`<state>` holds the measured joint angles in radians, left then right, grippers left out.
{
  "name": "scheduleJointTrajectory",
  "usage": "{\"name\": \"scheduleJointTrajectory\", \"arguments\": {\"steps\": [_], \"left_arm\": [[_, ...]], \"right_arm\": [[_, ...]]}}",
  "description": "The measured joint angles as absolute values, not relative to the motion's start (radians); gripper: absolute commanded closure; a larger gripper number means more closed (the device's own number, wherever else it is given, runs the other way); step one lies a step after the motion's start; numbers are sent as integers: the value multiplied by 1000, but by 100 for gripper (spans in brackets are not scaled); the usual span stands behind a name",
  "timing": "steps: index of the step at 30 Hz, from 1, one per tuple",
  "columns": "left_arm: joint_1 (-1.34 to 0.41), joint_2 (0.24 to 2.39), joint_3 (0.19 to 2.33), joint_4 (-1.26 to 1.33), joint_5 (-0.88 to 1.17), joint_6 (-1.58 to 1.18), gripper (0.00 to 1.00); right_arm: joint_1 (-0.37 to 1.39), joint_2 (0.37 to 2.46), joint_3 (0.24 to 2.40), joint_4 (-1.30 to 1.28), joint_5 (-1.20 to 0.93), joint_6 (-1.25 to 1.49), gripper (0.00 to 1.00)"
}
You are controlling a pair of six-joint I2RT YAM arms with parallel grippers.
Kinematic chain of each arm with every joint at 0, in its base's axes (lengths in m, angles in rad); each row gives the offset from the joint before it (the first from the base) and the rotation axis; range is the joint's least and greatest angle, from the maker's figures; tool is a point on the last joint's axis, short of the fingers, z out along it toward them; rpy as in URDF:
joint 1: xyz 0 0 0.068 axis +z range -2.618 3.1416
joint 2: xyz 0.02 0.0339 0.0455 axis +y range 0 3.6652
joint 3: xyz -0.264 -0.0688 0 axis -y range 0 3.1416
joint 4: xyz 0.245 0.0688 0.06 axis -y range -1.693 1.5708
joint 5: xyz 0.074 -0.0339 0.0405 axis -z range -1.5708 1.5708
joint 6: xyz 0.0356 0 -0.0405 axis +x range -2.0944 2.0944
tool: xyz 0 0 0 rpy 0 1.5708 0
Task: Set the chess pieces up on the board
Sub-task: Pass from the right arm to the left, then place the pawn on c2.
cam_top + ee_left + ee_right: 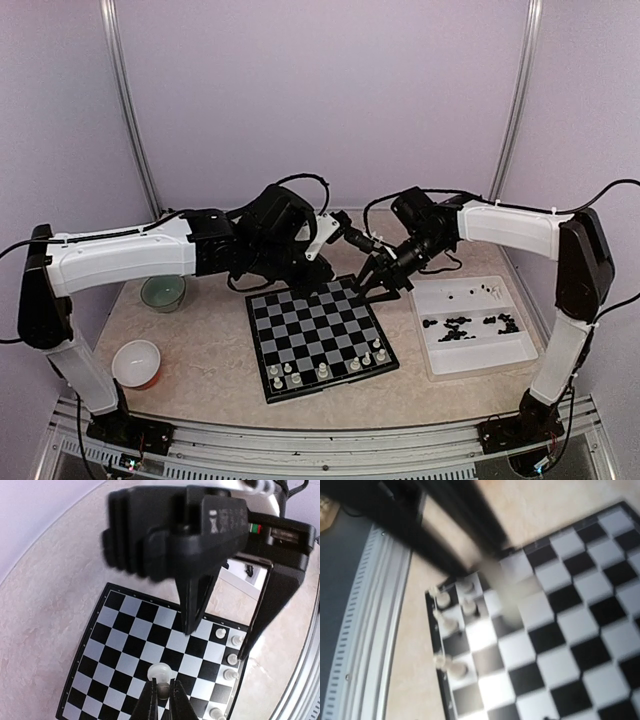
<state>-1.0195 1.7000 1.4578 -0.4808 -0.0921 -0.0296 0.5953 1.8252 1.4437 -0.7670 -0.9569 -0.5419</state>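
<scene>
Left wrist view: the left gripper [161, 686] is closed on a white piece [161, 671] with a round head, its two fingers pinching the piece by that head. The piece hangs over the middle squares of the board [127, 647] – its base does not touch a square. Just beyond it the right gripper [216, 644] points down at the same board with its fingers spread apart and nothing between them; one finger's tip is over a square, the other by the board's edge.

Along that edge stands a row of white pieces [232, 658], upright, each on its own square. The right wrist view is blurred and shows board squares and pale pieces near the rim.

From above, both arms meet over the board's far side. On the table [215, 360], right of the board, a tray [505, 350] holds scattered black pieces [458, 327]; to the left sit a green bowl [162, 292] and a white bowl [136, 362].
</scene>
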Motion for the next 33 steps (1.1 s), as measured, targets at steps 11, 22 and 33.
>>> {"name": "scheduleJointTrajectory", "arguments": {"steps": [11,22,33], "left_arm": [[-1016,1626,1301,-597,67,-49,92],[-1013,1729,1251,-637,173,-47,92],[-1023,1782,1250,-667,179,-36,92]], "right_arm": [[490,1662,1262,-759,-776,-580,44],[490,1633,1230,-723,-622,-581,43],[490,1632,1227,-707,-588,-582,43]]}}
